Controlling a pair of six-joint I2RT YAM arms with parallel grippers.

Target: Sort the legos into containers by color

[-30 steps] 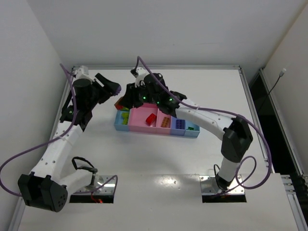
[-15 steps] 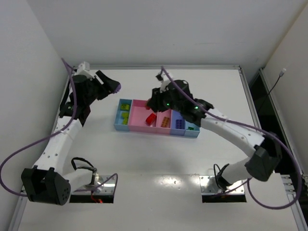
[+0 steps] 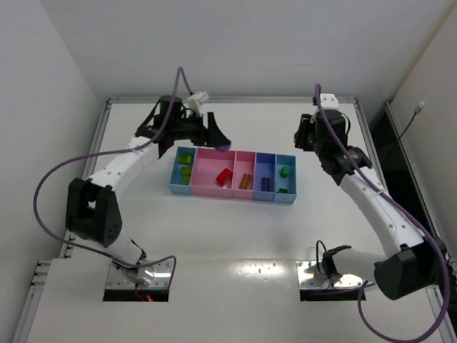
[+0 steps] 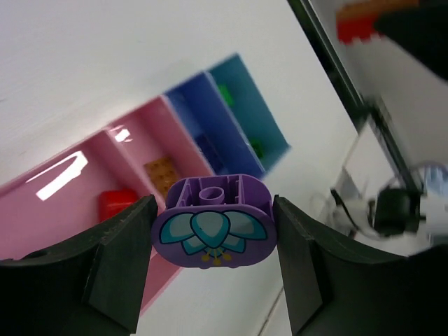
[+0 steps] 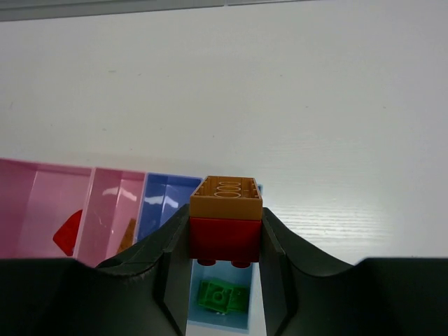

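The purple lego (image 4: 212, 222), rounded and printed with petals, is pinched in the clenched jaws of the left gripper (image 3: 216, 138). It hangs above the far edge of the row of containers (image 3: 214, 194), over the row's wide pink bin (image 3: 207, 179). Half a second ago that gripper hung by the row's far left corner. It has since swung in, so this piece looks bound for a drop. The periwinkle bin (image 3: 265, 166), two places further right in the row, already holds a dark purple-blue brick. I judge that bin to be the target, not the pink one beneath.

The orange-on-red stack (image 5: 226, 218) is held fast between the fingers of the right gripper (image 5: 225, 246). Half a second ago that gripper was over the row's pink bins. It has now pulled back beyond the row's far right corner, leaving room for the left arm. Two colours joined cannot go into one bin, so the stack probably needs splitting first. A red brick (image 3: 224, 176) already lies in the wide pink bin.
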